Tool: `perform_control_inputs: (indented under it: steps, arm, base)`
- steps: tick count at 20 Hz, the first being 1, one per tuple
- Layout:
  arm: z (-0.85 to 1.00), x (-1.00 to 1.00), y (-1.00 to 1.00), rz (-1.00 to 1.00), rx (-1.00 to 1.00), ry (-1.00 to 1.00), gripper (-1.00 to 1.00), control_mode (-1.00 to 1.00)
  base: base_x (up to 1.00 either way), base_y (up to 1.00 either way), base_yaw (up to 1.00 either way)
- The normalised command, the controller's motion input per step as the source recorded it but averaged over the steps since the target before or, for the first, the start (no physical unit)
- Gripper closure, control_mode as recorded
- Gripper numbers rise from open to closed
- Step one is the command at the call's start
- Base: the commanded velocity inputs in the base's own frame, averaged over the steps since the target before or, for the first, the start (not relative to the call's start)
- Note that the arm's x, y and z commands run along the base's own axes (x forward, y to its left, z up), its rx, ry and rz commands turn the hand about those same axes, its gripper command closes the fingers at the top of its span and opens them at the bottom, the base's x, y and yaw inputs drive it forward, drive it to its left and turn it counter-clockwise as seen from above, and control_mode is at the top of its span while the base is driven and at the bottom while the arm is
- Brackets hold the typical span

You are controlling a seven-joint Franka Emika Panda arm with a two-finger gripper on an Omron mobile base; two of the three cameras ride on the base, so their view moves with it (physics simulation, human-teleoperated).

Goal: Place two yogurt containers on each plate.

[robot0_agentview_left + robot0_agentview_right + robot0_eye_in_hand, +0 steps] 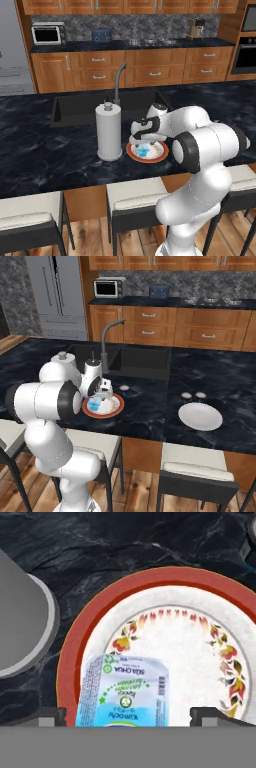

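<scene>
My hand [128, 717] hovers just above the orange-rimmed plate [116, 410], fingers spread wide apart and gripping nothing. The light blue yogurt cup [125, 691] sits on that plate between my fingertips, so I judge one of the four placements done. One whitish cup [124, 388] stands on the table [150, 411] just behind the orange-rimmed plate. Two more whitish cups [193, 395] wait well to the right of that plate, just behind the bare white plate [200, 416]. Three cups are left to place.
</scene>
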Motion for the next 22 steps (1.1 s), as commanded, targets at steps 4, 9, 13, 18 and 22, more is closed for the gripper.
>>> perform_control_inputs:
  steps: [4,9,13,18,22]
  arm:
    - [0.44,0.2,-0.27,0.0,0.0,0.0,-1.0,-1.0]
    - [0.36,0.75,-0.7,0.0,0.0,0.09,-1.0,-1.0]
    - [0.18,0.97,-0.67,0.0,0.0,0.21,-1.0,-1.0]
    - [0.04,0.78,-0.31,0.0,0.0,0.24,-1.0,-1.0]
    - [-0.58,0.15,0.0,0.01,0.0,0.19,-1.0,-1.0]
  base:
    - [0.0,0.0,0.0]
    - [0.0,0.0,0.0]
    - [0.0,0.0,0.0]
    - [0.0,0.0,0.0]
    - [0.0,0.0,0.0]
